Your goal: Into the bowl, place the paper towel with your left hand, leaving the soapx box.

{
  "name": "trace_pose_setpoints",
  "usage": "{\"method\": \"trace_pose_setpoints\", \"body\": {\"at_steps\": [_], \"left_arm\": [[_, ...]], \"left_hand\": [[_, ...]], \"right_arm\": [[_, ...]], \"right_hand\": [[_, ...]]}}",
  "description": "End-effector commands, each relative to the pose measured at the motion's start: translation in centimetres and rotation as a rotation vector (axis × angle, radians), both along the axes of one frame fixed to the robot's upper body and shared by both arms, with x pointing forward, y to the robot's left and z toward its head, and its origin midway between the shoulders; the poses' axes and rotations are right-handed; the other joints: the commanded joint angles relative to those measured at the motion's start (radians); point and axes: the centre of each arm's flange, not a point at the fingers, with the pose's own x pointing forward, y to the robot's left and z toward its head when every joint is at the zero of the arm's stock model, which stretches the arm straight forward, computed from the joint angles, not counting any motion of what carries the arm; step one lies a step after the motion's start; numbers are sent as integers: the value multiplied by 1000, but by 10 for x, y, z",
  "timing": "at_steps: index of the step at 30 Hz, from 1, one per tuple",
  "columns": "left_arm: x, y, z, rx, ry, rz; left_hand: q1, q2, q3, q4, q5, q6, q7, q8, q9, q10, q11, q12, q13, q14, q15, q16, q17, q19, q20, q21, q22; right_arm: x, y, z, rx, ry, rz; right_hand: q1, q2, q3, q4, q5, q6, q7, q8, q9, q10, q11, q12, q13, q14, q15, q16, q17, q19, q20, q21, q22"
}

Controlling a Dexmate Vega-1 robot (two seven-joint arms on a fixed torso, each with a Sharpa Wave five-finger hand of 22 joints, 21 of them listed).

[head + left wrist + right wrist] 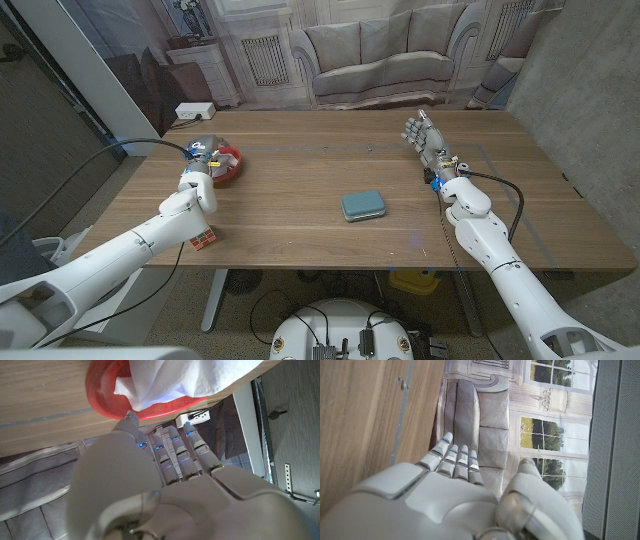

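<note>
The red bowl stands at the table's left side. In the left wrist view the white paper towel lies crumpled inside the red bowl, spilling over its rim. My left hand is right beside the bowl, and its fingers reach out straight with nothing in them, just short of the towel. The teal soapx box lies flat near the table's middle, apart from both hands. My right hand stands upright at the right side, fingers spread and holding nothing; it also shows as my right hand.
A Rubik's cube lies near the front edge under my left forearm. A white power strip sits off the table's far left corner. The wooden table has a backdrop of a sofa behind it.
</note>
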Motion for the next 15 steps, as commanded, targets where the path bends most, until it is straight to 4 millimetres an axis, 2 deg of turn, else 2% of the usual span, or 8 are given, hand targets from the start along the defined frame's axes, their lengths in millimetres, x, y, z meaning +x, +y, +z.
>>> {"method": "trace_pose_setpoints", "body": {"at_steps": [1,7,15], "left_arm": [[-16,1,10,7,-44,8],[-23,2,16,0,-66,9],[-31,2,19,-5,-79,0]], "left_hand": [[-12,6,-1,9,-1,8,2,1,1,7,0,7,-1,0,-102,10,3,-5,-5,1,2],[-31,5,-8,19,-2,12,4,2,0,11,1,10,-4,4,-103,13,2,-6,-7,3,2],[-87,-1,-30,49,1,28,3,5,-2,18,-3,13,-12,3,-99,17,-1,-11,-11,5,2]], "right_arm": [[-3,-3,0,8,-11,0],[-4,-4,-1,7,-13,-1],[-4,-2,-2,6,-16,6]], "right_hand": [[4,6,4,-8,-4,9,-1,-3,4,9,-1,-2,3,9,3,-3,5,9,1,-3,1],[5,6,3,-8,-4,9,-2,-3,4,10,0,-2,3,8,3,-3,5,10,1,-4,1],[5,6,3,-9,-4,9,-1,-3,4,9,-1,-2,3,8,1,-3,5,11,1,-6,1]]}}
